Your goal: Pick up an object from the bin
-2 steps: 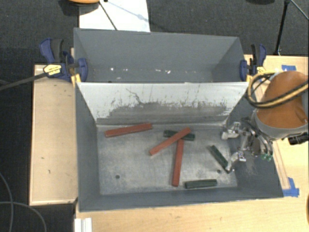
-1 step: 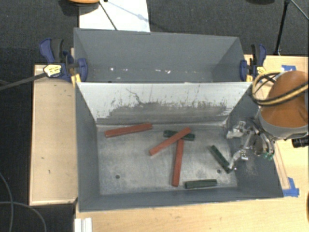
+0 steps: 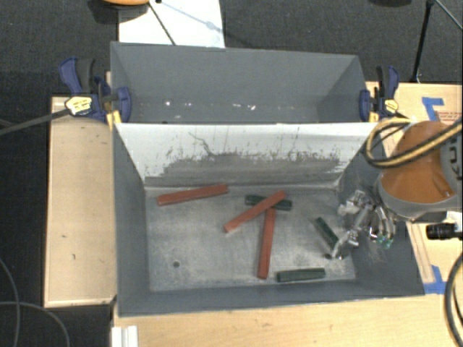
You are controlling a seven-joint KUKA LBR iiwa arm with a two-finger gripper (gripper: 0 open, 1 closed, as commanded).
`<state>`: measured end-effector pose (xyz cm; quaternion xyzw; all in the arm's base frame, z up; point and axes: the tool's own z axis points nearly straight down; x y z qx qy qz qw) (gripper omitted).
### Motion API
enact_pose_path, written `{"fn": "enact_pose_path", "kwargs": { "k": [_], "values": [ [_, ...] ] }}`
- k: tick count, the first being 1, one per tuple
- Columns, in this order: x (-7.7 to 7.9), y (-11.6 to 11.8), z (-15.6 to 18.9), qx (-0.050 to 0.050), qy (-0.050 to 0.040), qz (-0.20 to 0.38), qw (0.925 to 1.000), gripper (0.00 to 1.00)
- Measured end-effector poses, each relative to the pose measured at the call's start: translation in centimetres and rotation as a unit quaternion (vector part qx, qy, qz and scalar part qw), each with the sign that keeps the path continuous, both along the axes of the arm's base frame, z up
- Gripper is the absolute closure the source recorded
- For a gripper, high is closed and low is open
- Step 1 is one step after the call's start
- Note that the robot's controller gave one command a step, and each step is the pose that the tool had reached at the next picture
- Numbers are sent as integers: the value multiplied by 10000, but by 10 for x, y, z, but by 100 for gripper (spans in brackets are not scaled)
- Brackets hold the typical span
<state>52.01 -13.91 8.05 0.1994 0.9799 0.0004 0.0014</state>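
Observation:
My gripper (image 3: 352,226) hangs low at the right side of the bin, close to the right wall. A short dark green bar (image 3: 325,231) lies slanted on the floor just left of it, its lower end right by the gripper's tip. Whether the gripper touches it I cannot tell. Another dark green bar (image 3: 301,274) lies flat near the front wall, below and left of the gripper.
Three red-brown sticks lie further left: one (image 3: 193,194) along the back, one (image 3: 255,212) slanted in the middle, one (image 3: 266,246) nearly upright in the view below it. A dark green bar (image 3: 269,202) lies under the slanted stick. The orange-covered wrist sits over the right rim.

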Motion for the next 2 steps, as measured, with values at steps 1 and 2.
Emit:
{"fn": "enact_pose_path", "kwargs": {
  "k": [1, 2],
  "values": [
    [-1, -9, -7, 20, -24, -193, 9998, 100],
    [-1, -9, -7, 20, -24, -191, 9998, 100]
  ]
}}
